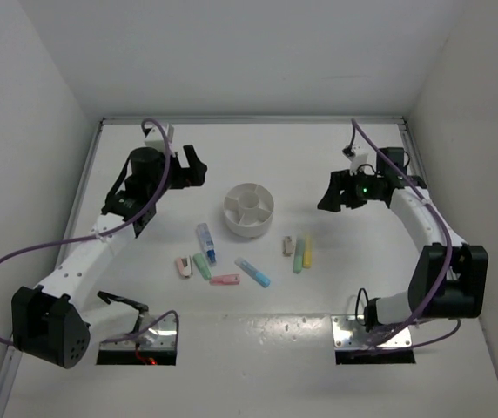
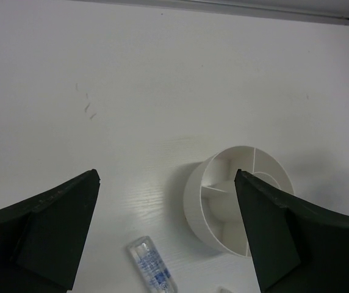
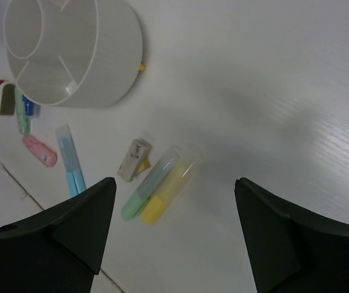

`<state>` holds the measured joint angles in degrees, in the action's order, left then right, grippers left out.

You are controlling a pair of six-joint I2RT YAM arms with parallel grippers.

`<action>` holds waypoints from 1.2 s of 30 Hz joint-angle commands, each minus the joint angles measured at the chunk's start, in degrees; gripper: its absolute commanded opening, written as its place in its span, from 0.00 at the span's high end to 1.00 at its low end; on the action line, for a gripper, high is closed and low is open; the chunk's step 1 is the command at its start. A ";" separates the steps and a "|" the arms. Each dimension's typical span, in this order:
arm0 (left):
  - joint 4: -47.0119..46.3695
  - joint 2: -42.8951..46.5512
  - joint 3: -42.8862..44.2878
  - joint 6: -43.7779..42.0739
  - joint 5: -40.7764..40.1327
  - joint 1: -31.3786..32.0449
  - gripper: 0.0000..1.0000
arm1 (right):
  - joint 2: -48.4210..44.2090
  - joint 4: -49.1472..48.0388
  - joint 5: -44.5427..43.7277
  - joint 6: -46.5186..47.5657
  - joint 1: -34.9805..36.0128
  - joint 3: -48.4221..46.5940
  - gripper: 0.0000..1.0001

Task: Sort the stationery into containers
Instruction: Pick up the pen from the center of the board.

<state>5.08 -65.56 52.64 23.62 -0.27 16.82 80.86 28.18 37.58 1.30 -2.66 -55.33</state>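
White walled table (image 1: 266,152): tub (image 1: 249,209) mid-surface, compartments seemingly empty; stationery (image 1: 252,272) scattered between it and the near edge (nothing sorted yet). Left gripper (image 1: 195,165) and right gripper (image 1: 329,198) hover, jaws spread, holding nothing. Step: first pick; next, descend onto one piece.

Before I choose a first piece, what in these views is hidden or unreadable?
Left wrist view: a finger covers part of the tub; the white-blue piece is cut off by the bottom edge.
Right wrist view: the tub is cut off by the top edge; its wall partly hides one green piece; a yellow speck at its base is unidentifiable.
Top view: the white-blue piece's print is too small to read.
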 commanded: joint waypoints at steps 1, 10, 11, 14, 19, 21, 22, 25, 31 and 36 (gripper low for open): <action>0.19 0.26 1.06 -0.15 0.54 0.23 0.00 | -0.26 1.08 1.62 0.02 0.28 -1.97 0.21; 0.19 -0.27 1.06 -0.15 0.54 0.23 0.00 | -7.28 5.56 -3.73 3.43 3.61 0.57 0.31; 0.19 -0.27 1.06 -0.15 0.54 0.84 0.00 | -9.30 6.96 -8.10 4.49 4.58 2.75 0.31; 0.19 -0.88 1.06 -0.76 0.54 2.16 0.00 | -12.03 7.59 -19.98 6.60 7.40 6.27 0.38; 0.19 -2.11 1.06 -1.29 0.54 3.31 0.00 | -16.35 0.57 -40.17 8.02 15.73 9.10 0.27; 0.71 -2.12 1.06 -1.82 -0.17 3.31 0.00 | -15.74 -1.28 -39.44 8.54 16.37 8.06 0.19; 0.72 -2.12 1.06 -1.82 -0.78 3.31 0.00 | -13.91 0.19 -33.08 8.54 16.37 5.26 0.03; 0.72 -2.12 1.06 -2.35 -1.30 3.31 0.00 | -10.65 6.87 -11.05 6.08 14.61 0.42 0.00; 1.25 -1.07 1.06 -2.87 -1.31 3.31 0.00 | -7.91 8.20 -17.88 0.29 15.84 2.33 0.82; 1.25 -1.06 1.06 -2.87 -1.31 3.31 0.00 | -5.02 11.10 -17.47 -5.77 16.37 3.56 0.86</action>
<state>7.25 -67.83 52.64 21.41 -1.17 19.79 74.08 37.39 19.88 0.34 13.17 -52.60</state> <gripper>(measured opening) 0.997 0.123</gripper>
